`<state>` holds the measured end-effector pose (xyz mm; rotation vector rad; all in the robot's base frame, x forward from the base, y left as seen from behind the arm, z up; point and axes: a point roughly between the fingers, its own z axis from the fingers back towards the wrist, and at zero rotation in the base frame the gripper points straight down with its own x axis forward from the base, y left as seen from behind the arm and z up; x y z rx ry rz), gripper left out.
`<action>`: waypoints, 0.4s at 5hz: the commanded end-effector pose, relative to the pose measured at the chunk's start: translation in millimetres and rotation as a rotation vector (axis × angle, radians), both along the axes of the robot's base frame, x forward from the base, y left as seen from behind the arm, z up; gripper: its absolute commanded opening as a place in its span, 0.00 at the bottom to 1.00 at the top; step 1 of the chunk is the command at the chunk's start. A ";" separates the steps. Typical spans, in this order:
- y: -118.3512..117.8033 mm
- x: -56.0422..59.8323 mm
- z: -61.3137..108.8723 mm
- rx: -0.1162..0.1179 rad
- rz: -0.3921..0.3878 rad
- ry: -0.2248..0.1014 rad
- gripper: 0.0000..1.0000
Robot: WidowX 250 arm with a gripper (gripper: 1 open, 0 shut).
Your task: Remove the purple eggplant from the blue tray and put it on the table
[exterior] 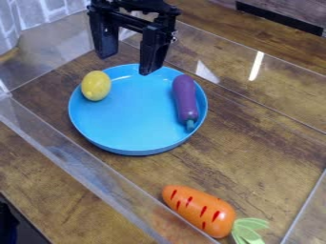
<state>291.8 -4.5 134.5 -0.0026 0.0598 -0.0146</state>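
The round tray [121, 136] looks like smooth, shiny blue plastic, the table [264, 127] is brown wood with lines, and the walls [98, 173] look like clear, shiny plastic.

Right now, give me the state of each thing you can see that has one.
Tool: open, above the tray, holding nothing
Blue tray: upright on the table, holding eggplant and lemon
Purple eggplant: lying inside the tray, not yet removed
Yellow lemon: in the tray, near its rim
Orange carrot: lying on the table, outside the tray
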 end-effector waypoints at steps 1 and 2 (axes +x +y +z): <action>-3.1 3.3 -7.6 -0.003 -0.010 0.005 1.00; -10.0 13.2 -24.2 -0.008 -0.016 -0.006 1.00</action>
